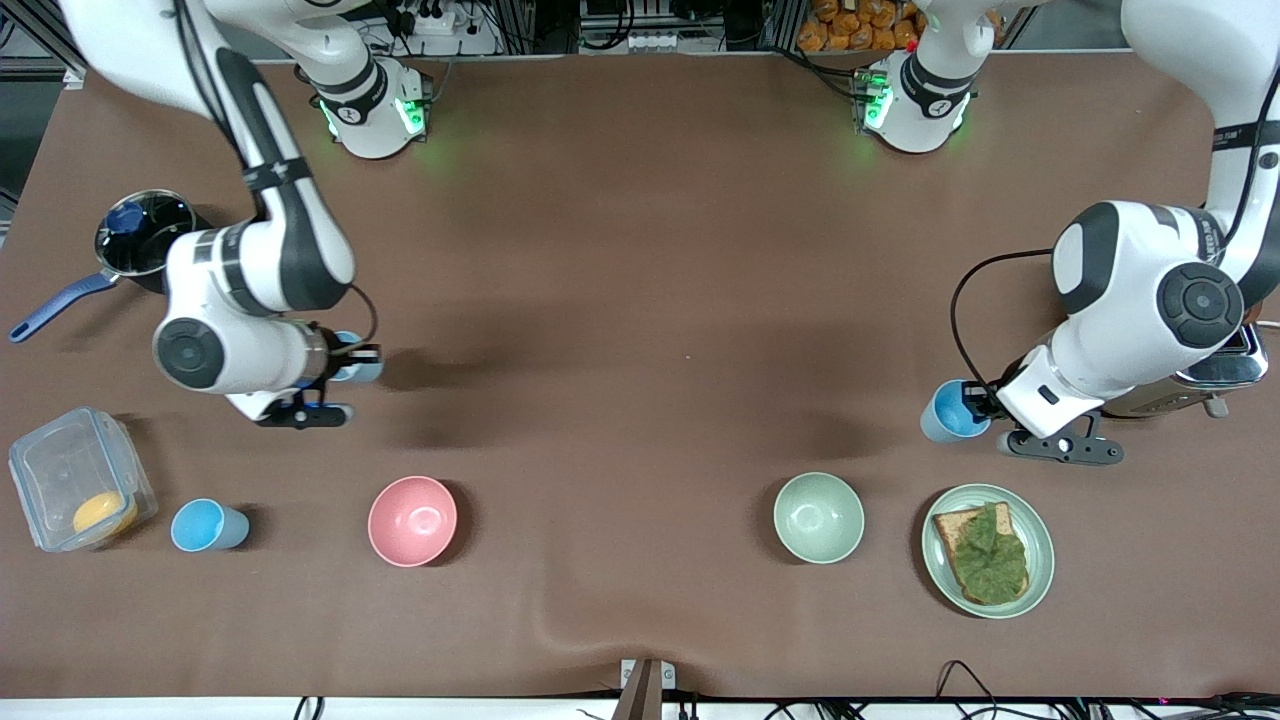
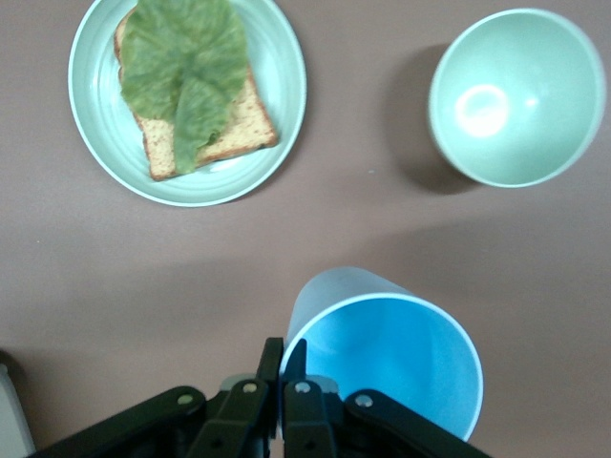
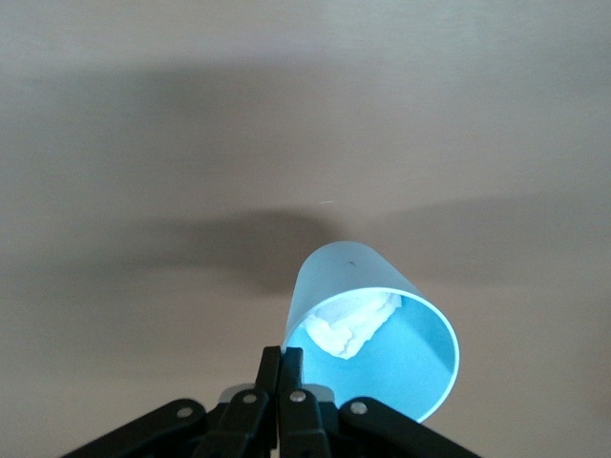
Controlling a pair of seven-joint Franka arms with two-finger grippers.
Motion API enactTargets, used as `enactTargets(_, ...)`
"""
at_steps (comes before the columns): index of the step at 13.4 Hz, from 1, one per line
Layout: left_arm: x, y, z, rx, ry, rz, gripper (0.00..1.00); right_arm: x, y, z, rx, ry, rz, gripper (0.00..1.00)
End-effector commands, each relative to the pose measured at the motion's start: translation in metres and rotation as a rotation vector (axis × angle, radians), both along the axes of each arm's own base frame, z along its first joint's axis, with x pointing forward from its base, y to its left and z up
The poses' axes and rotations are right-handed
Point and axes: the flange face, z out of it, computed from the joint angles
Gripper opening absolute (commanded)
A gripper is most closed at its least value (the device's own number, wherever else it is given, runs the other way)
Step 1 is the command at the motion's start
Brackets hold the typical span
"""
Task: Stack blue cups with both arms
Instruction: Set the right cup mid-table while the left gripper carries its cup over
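My right gripper (image 1: 352,358) is shut on the rim of a blue cup (image 1: 362,368), one finger inside and one outside, and holds it tilted over the table toward the right arm's end. In the right wrist view this cup (image 3: 377,329) has something white crumpled inside, next to the gripper (image 3: 283,367). My left gripper (image 1: 978,405) is shut the same way on the rim of a second blue cup (image 1: 948,412), which is over the table near the plate. The left wrist view shows that cup (image 2: 391,358) and gripper (image 2: 284,358). A third blue cup (image 1: 205,526) stands free beside the plastic box.
A pink bowl (image 1: 412,520) and a pale green bowl (image 1: 818,517) sit nearer the front camera. A plate with toast and a lettuce leaf (image 1: 988,550) lies beside the green bowl. A clear plastic box (image 1: 75,480), a blue-handled pot (image 1: 145,235) and a toaster (image 1: 1225,372) stand at the table's ends.
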Motion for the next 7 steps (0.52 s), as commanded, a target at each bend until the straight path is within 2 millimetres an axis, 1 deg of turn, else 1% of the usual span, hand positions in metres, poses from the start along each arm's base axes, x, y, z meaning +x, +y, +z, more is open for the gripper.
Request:
enactTargets(1, 0.003, -0.031, 0.020, -0.012, 0.008, 0.014, 0.00, -0.008, 0.081, 0.013, 0.010, 0.003, -0.110, 0.00)
enactTargets(4, -0.005, -0.071, 0.026, -0.019, 0.006, 0.046, 0.00, -0.012, 0.169, 0.015, 0.015, -0.001, -0.232, 0.00)
enactTargets(5, -0.009, -0.080, 0.029, -0.021, 0.016, 0.069, 0.00, -0.016, 0.201, 0.014, 0.018, -0.013, -0.267, 0.00)
enactTargets(6, -0.011, -0.082, 0.029, -0.020, 0.025, 0.088, 0.00, -0.019, 0.223, 0.009, 0.014, -0.025, -0.298, 0.00)
enactTargets(7, -0.012, -0.085, 0.033, -0.031, 0.023, 0.091, 0.00, -0.019, 0.241, 0.003, 0.014, -0.046, -0.328, 0.00)
